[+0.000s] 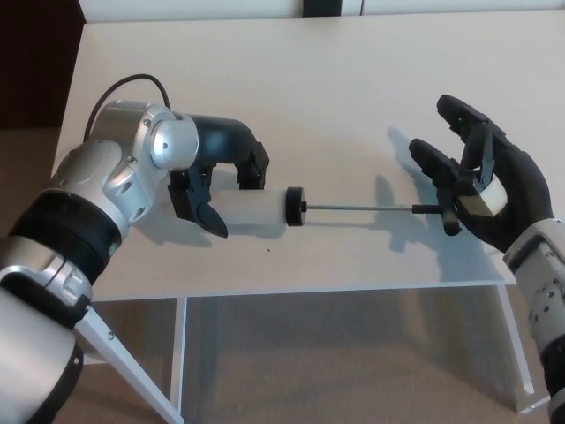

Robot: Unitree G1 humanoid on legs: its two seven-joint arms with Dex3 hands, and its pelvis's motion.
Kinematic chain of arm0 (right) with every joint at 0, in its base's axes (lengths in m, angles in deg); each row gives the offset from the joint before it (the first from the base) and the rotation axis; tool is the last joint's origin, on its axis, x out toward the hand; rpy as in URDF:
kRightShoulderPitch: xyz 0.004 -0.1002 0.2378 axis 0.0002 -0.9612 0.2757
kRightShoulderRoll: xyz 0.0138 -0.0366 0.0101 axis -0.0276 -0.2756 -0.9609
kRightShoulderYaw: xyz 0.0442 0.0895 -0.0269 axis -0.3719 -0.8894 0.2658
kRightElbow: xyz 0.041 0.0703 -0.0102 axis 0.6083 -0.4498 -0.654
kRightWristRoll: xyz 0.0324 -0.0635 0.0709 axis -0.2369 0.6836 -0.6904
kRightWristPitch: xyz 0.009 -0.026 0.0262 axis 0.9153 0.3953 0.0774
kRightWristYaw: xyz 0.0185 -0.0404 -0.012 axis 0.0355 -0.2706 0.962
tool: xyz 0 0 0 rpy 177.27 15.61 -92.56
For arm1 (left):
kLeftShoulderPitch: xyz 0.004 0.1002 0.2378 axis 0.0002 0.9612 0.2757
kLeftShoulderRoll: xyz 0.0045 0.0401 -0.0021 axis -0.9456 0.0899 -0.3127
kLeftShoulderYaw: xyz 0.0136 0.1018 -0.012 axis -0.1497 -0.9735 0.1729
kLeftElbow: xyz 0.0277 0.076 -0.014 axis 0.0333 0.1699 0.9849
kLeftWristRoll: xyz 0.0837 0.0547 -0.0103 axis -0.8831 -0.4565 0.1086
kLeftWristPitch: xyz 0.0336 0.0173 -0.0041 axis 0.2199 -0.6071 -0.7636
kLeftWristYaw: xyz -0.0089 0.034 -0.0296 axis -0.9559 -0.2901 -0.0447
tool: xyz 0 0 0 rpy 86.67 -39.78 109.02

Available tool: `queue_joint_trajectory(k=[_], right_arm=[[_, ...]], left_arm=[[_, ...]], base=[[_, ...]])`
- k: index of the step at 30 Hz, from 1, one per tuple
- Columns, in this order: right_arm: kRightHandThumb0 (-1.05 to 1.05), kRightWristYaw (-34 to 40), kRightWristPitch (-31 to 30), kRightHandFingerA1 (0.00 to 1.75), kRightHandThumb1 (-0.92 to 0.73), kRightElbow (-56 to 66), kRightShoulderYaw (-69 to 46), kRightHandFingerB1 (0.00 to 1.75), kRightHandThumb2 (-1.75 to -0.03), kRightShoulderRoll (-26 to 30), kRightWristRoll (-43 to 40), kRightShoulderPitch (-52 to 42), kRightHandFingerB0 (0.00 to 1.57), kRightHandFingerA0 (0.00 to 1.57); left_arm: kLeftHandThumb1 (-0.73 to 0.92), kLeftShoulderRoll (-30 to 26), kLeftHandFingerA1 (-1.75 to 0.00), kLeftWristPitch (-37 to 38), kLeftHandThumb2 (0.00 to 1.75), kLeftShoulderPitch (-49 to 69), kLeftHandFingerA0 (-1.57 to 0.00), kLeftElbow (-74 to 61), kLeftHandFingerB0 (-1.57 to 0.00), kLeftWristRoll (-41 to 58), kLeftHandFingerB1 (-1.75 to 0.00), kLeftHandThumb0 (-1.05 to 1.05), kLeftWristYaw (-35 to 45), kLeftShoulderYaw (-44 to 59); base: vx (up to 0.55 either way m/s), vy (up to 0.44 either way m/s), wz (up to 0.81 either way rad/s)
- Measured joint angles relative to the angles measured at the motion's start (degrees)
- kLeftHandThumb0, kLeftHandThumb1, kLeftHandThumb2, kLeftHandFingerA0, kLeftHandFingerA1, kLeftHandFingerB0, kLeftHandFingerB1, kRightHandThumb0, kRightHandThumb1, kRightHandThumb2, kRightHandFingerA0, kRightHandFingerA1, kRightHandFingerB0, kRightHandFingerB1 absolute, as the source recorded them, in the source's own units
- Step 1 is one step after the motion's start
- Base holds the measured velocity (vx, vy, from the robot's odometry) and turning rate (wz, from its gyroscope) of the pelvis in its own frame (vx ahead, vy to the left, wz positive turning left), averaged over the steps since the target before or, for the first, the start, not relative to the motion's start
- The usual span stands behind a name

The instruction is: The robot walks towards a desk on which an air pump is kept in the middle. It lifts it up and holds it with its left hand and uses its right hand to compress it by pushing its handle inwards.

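1. Two hands frame the air pump above the pale desk: my left hand comes in from picture left, my right hand from picture right.
2. My left hand's thumb and fingers are clamped round the pump's white barrel, which lies roughly level, its black end cap pointing toward my right side.
3. A thin rod runs out of that cap (it looks mostly drawn out) and ends in the black T-handle.
4. My right hand is spread wide, palm turned toward the handle, its fingers apart and curling round nothing; the handle sits just at the palm, and whether it truly touches I cannot tell.
5. The pump's shadow falls on the desk just beneath it, near the front edge.
6. Below that edge, the desk's white frame and a stretch of brown floor show.
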Motion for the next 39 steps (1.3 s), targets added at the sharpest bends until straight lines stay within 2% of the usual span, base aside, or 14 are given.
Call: queue_joint_trajectory(k=[2,5,7,14,15,16,19,20,21,22,33,35,36,39], right_arm=[[-0.80,0.22,-0.23,0.40,-0.76,0.63,0.15,0.36,-1.15,-0.62,-0.03,-0.55,0.07,0.04],[-0.85,0.70,-0.31,0.27,-0.92,1.40,0.26,0.25,-0.76,-1.38,-0.03,-1.23,0.12,0.09],[-0.93,1.50,-0.28,0.26,-0.82,2.24,0.31,0.25,-0.93,-2.59,-0.02,-1.61,0.10,0.10],[-0.90,5.32,0.61,0.26,-0.83,4.87,0.05,0.27,-1.18,-5.59,0.01,-2.52,0.10,0.10],[-0.90,5.55,0.62,0.25,-0.82,4.95,-0.03,0.27,-1.17,-5.74,-0.02,-2.54,0.10,0.10],[-0.90,6.16,0.65,0.26,-0.80,5.14,-0.27,0.27,-1.15,-6.13,-0.07,-2.59,0.11,0.09],[-0.90,7.42,0.66,0.26,-0.80,5.91,-1.24,0.27,-1.15,-7.32,-0.37,-2.89,0.11,0.09],[-0.85,7.82,0.66,0.25,-0.92,6.09,-1.60,0.24,-0.72,-7.64,-0.55,-2.93,0.11,0.11],[-0.85,8.48,0.69,0.25,-0.92,6.38,-2.28,0.24,-0.72,-8.16,-1.02,-2.97,0.11,0.11],[-0.87,8.98,0.72,0.32,-0.75,6.60,-2.87,0.32,-1.10,-8.59,-1.41,-2.97,0.12,0.06],[-0.90,12.93,1.94,0.36,-0.77,8.23,-6.83,0.31,-1.10,-11.73,-4.52,-2.68,0.15,0.02],[-0.84,13.60,2.15,0.42,-0.75,8.63,-7.51,0.36,-1.10,-11.96,-5.03,-2.49,0.02,0.07],[-0.86,13.82,2.18,0.41,-0.76,8.78,-7.76,0.35,-1.11,-12.03,-5.23,-2.44,0.08,0.05],[-0.92,14.76,2.27,0.39,-0.79,9.02,-8.68,0.34,-1.11,-12.17,-6.19,-2.15,0.05,0.03]], left_arm=[[0.80,0.21,-1.19,-0.01,0.74,0.00,-0.93,0.15,-0.76,-0.02,-1.24,-0.16,-0.03,-0.03],[0.78,0.84,-1.17,-0.20,0.73,0.00,-0.93,0.08,-0.78,-0.01,-1.22,-0.14,-0.22,0.12],[0.81,1.44,-0.87,-0.72,0.66,0.00,-0.90,-0.13,-0.76,-0.02,-1.02,-0.19,-0.47,0.37],[0.80,2.97,-0.95,-2.27,0.63,-0.08,-0.91,-1.82,-0.73,0.00,-1.06,-0.22,-2.05,2.19],[0.81,3.13,-0.91,-2.40,0.63,-0.12,-0.85,-1.89,-0.72,0.00,-0.98,-0.23,-2.16,2.29],[0.83,3.54,-0.52,-2.83,0.64,-0.28,-0.83,-1.96,-0.45,0.00,-0.37,-0.23,-2.48,2.55],[0.83,4.63,-0.52,-3.61,0.64,-0.89,-0.83,-2.04,-0.45,0.00,-0.37,-0.23,-2.85,2.83],[0.83,5.11,-0.55,-3.94,0.65,-1.07,-0.87,-2.09,-0.45,0.00,-0.36,-0.23,-2.97,2.91],[0.83,5.85,-0.55,-4.54,0.65,-1.33,-0.87,-2.14,-0.45,0.01,-0.36,-0.23,-3.19,3.02],[0.76,6.48,-0.79,-5.04,0.63,-1.52,-0.98,-2.15,-0.68,0.00,-0.46,-0.26,-3.42,3.05],[0.70,12.81,-0.70,-9.15,0.61,-3.29,-0.94,-1.73,-0.67,-1.46,-0.48,-0.27,-6.74,1.30],[0.56,13.86,-0.76,-10.14,0.92,-3.90,-0.84,-1.33,-0.61,-1.72,-0.64,-0.30,-7.48,1.21],[0.67,14.31,-0.67,-10.51,0.62,-4.01,-0.93,-1.22,-0.68,-1.77,-0.49,-0.31,-7.75,1.20],[0.68,15.81,-0.67,-12.02,0.62,-4.17,-0.92,-0.96,-0.69,-2.02,-0.49,-0.30,-9.08,1.20]], base=[[0.00,0.000,0.00],[0.00,0.000,0.00],[0.00,0.000,0.00],[0.00,0.000,0.00],[0.00,0.000,0.00],[0.00,0.000,0.00],[0.00,0.000,0.00],[0.00,0.000,0.00],[0.00,0.000,0.00],[0.00,0.000,0.00],[0.00,0.000,0.00],[0.00,0.000,0.00],[0.00,0.000,0.00],[0.00,0.000,0.00]])
